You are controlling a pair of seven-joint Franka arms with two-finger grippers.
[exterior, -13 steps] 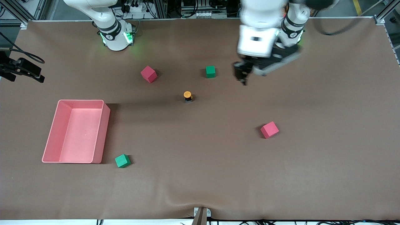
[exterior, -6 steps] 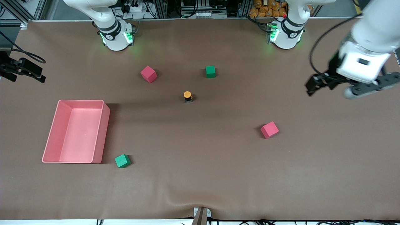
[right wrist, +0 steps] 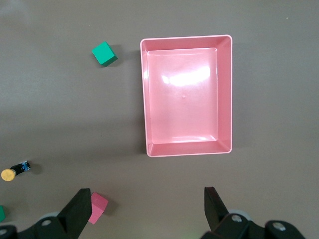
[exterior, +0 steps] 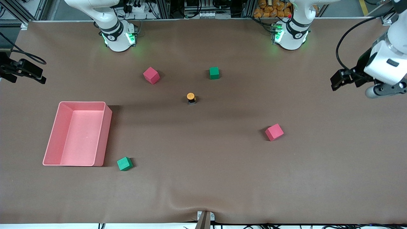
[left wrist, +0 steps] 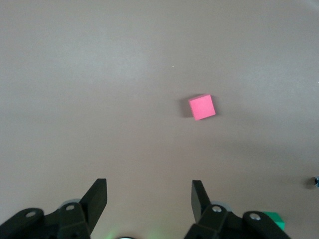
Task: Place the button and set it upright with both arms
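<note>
The right gripper [right wrist: 144, 209] waits high over the pink plastic tray [exterior: 106, 133], jaws open, the small orange-capped button [exterior: 190, 97] stands upright mid-surface, while the left gripper [exterior: 337, 83], jaws open, has swung away, with nothing placed.

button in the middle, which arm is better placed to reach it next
Probably neither by much. The button stands upright mid-table. The left gripper, open, hangs over its table end; the right gripper, open, is over the pink bin.
</note>
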